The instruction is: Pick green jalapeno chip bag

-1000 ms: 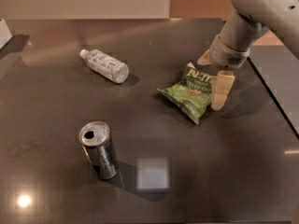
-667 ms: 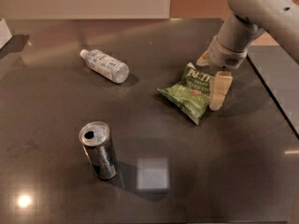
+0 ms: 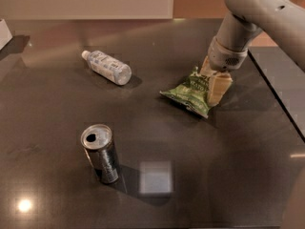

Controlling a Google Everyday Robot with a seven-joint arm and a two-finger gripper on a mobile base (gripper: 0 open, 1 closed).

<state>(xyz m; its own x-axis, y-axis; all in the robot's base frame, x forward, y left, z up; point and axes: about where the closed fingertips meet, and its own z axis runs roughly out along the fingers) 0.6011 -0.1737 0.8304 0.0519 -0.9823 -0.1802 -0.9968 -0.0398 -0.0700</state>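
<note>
Gripper (image 3: pixel 212 82) stands right of centre in the upper half of the frame, and its two pale fingers (image 3: pixel 218 88) pinch the right end of the bag (image 3: pixel 185 93). You see the bag's left end resting on the table (image 3: pixel 205 175), so it seems gripped but not yet lifted. Bottle (image 3: pixel 106 67) and can (image 3: pixel 101 152) lie well apart at left, out of the way.

view: you get one camera, set high, looking down across the worktop (image 3: pixel 224 171) | range: middling, most of it framed | gripper (image 3: pixel 211 82): upper right, clamped on the green jalapeno chip bag (image 3: pixel 186 93)
</note>
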